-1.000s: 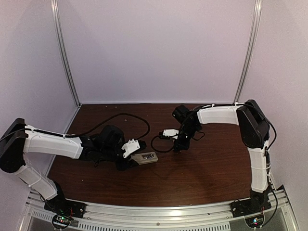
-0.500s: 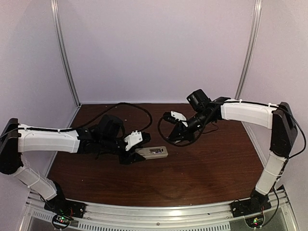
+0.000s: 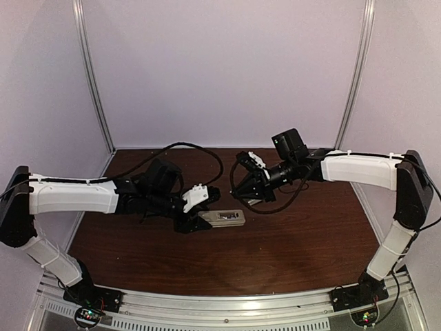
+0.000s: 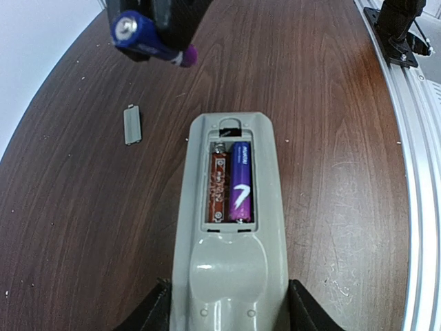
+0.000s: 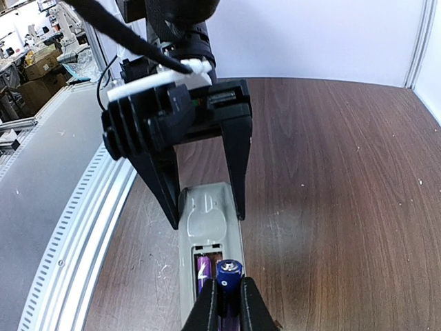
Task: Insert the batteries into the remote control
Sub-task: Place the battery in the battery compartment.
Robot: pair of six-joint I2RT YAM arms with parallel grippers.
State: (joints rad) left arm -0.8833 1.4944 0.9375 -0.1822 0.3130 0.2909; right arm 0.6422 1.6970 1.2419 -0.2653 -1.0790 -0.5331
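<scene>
A: Where is the remote?
B: Back up, its two long edges clamped by the left gripper. The first battery fills the right slot and the left slot is bare.
A: And the right gripper?
B: It pinches the second battery just above the bay. The cover lies apart on the table.

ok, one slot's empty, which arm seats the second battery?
Right. The right gripper is shut on the second battery, hovering by the remote control and its empty slot, beside the seated battery. The left gripper is occupied clamping the remote's end.
</scene>
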